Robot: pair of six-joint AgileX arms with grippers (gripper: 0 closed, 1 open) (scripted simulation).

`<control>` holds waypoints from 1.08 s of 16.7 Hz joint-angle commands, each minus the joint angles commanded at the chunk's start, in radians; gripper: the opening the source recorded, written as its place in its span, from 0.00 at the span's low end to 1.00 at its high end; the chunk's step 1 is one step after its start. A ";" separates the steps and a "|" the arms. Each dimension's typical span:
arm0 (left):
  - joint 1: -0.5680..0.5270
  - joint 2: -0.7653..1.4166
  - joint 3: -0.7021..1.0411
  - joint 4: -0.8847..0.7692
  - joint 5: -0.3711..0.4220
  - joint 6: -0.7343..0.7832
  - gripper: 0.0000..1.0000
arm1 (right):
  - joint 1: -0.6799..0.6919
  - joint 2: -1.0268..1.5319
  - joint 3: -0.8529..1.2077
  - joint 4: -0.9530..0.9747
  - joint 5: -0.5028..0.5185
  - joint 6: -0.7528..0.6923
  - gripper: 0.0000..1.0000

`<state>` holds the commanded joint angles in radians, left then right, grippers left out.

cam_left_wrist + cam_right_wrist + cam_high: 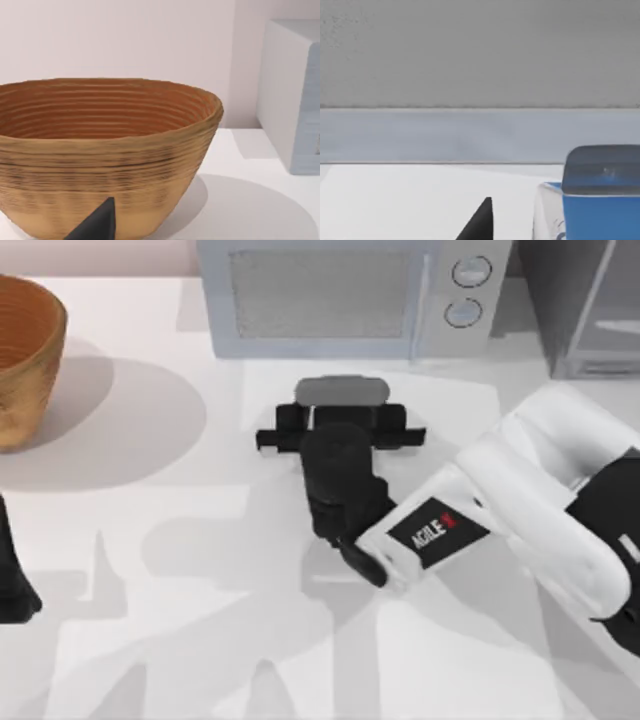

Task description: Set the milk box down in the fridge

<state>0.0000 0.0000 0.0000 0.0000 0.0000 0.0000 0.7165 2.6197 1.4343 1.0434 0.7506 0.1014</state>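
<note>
None of the placing is done yet, judging from the top view. The milk box (340, 390) stands on the table (150, 540) in front of the microwave (330, 295), well apart from the fridge (590, 310) at the far right corner. The right gripper (340, 416) sits just beside the carton with its jaws spread wide, one on each side, and appears to hold nothing. I judge that grasping, lifting, carrying to the right and setting down all remain. Whether the fridge door stands open I cannot tell. "AGILE X" reads on a dark plate (436, 531) on the right arm. The left arm (15, 585) is parked at the left edge, near a woven basket (25, 360).

Left wrist view: the basket looms close and the left gripper (97, 226) pokes in; whether it is open or closed cannot be told.

Right wrist view: the carton's blue body and greyish cap stand off to one side, ahead of a dark fingertip, with the microwave front behind. A scrap of blue print on its white band is unreadable.
</note>
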 joint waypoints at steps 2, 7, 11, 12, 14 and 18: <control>0.000 0.000 0.000 0.000 0.000 0.000 1.00 | 0.000 0.000 0.000 0.000 0.000 0.000 0.32; 0.000 0.000 0.000 0.000 0.000 0.000 1.00 | 0.000 0.000 0.000 0.000 0.000 0.000 0.00; 0.000 0.000 0.000 0.000 0.000 0.000 1.00 | 0.000 0.000 0.000 0.000 0.000 0.000 0.00; 0.000 0.000 0.000 0.000 0.000 0.000 1.00 | 0.000 0.000 0.000 0.000 0.000 0.000 0.00; 0.000 0.000 0.000 0.000 0.000 0.000 1.00 | 0.000 0.000 0.000 0.000 0.000 0.000 0.00; 0.000 0.000 0.000 0.000 0.000 0.000 1.00 | 0.018 -0.038 -0.006 -0.033 -0.003 0.007 0.00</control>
<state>0.0000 0.0000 0.0000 0.0000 0.0000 0.0000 0.7347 2.5822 1.4284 1.0100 0.7472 0.1089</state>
